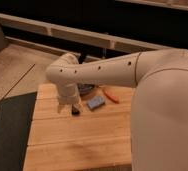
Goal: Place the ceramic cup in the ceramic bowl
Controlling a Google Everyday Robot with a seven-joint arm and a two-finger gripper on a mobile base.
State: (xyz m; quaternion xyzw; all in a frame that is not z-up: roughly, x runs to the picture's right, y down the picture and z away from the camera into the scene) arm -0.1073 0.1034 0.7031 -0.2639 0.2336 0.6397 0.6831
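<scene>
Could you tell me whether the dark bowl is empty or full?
Cannot tell: the arm hides most of the bowl; the gripper hangs near it, well above the table.

Dark ceramic bowl (88, 89) mostly hidden behind the arm (102, 72), a little above the frame's centre.

Only a sliver of the ceramic bowl shows. It is a dark, glossy, curved stretch of rim, sitting level on the far part of the wooden table (77, 145), just right of the arm's bent joint. The arm covers the rest of the bowl, so what lies inside it cannot be told. The ceramic cup is hidden in this view. The gripper (76, 110) hangs well above the tabletop, below and slightly left of the bowl's visible edge and near it.
</scene>
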